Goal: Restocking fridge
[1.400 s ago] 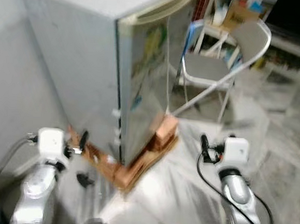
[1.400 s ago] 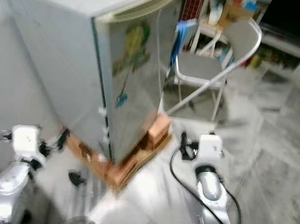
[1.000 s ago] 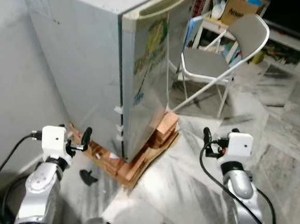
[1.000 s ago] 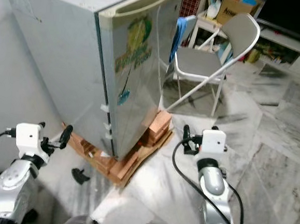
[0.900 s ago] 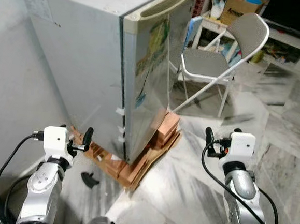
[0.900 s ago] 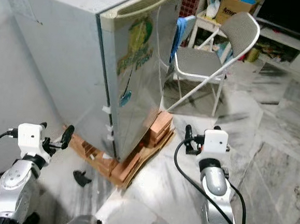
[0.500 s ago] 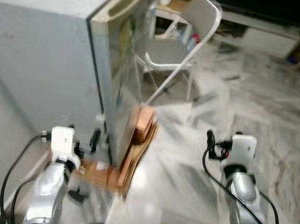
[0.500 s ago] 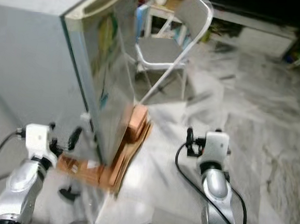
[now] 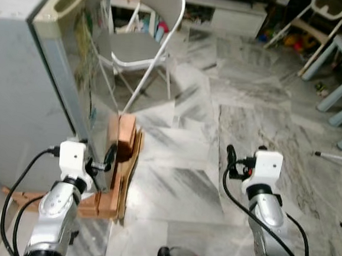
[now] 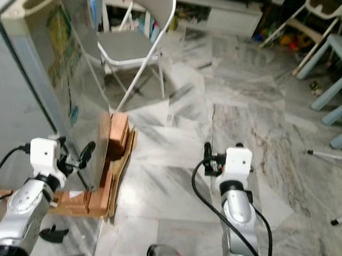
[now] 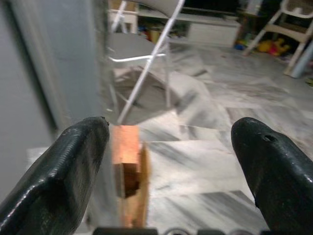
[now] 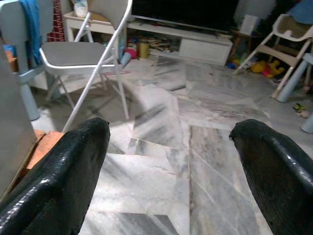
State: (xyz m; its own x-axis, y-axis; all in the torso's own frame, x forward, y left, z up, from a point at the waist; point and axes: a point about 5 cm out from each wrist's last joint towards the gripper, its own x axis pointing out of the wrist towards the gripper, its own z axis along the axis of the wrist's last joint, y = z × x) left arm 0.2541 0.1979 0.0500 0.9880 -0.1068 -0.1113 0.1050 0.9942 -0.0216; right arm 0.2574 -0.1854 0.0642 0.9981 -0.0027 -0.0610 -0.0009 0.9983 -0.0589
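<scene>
Left gripper [image 11: 168, 161] held with fingers spread wide, empty, fridge [image 9: 41, 88] just beside and ahead of it, door closed, raised on wooden blocks [image 9: 124, 137], right gripper [image 12: 168, 161] likewise spread wide, empty, over marble floor [image 9: 219, 120], folding chair [image 9: 143, 40] beyond the fridge

Both eye views look steeply down from the head, the fridge [image 9: 40, 64] close at their left. Each wrist view looks level, low over the floor, toward the folding chair [image 12: 83, 51] beyond the fridge, which all four views share.

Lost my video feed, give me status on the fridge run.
Both grippers open and empty: left gripper low by the fridge door edge, right gripper over bare floor. Fridge door shut. Folding chair stands just past it.
</scene>
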